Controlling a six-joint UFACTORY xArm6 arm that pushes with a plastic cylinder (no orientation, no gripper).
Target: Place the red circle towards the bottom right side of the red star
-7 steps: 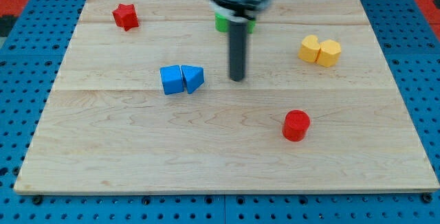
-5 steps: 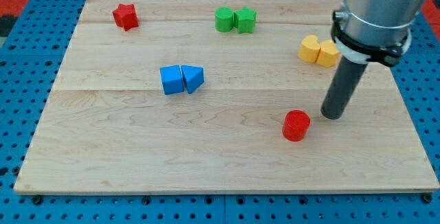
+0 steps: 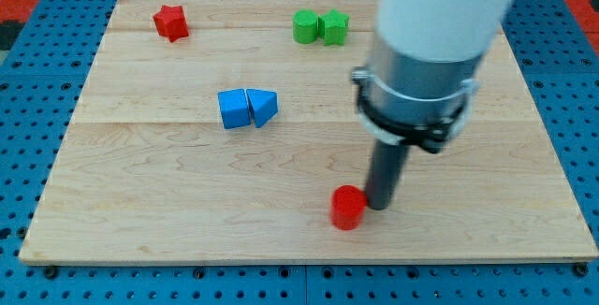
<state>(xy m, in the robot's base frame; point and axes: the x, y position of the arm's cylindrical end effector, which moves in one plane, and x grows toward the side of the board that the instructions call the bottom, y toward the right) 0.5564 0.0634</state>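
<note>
Tip (image 3: 378, 204) against red circle (image 3: 348, 208), on its right side

Robotics lab bench, blue pegboard base (image 3: 28, 108), wooden board (image 3: 187, 183), small coloured test blocks (image 3: 248, 108)

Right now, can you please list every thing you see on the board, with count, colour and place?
red star: one, red, near the view's top left corner of the board
green blocks: two, green, touching side by side, at the view's top centre
blue blocks: two, blue, touching, left of the board's centre; the right one looks like a wedge
red circle: one, red, near the view's bottom edge, right of centre
wooden board: one, light wood, on a blue pegboard
yellow blocks: none visible now; the arm may hide that area
my tip: one, dark rod, against the red circle's right side
</note>
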